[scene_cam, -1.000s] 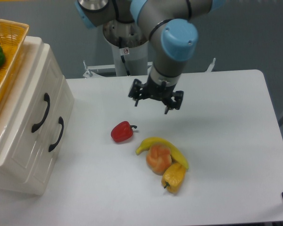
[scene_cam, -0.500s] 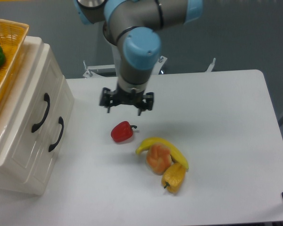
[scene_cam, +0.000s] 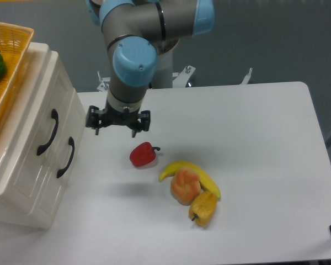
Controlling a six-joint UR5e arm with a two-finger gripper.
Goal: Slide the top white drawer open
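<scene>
The gripper, fingers spread and empty, hangs just right of the top white drawer, whose black handle runs near-to-far.

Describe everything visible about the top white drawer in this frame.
The top white drawer is the upper of two in a glossy cream-white cabinet at the table's left edge. It looks like plastic, with a panelled front and a curved black handle. It appears fully shut, its front level with the lower drawer's. The cabinet is seen from above at an angle, so the front slants in the view. A yellow woven basket sits on the cabinet top above it. Nothing touches the handle; the tool hangs open to its right, apart from it.
</scene>
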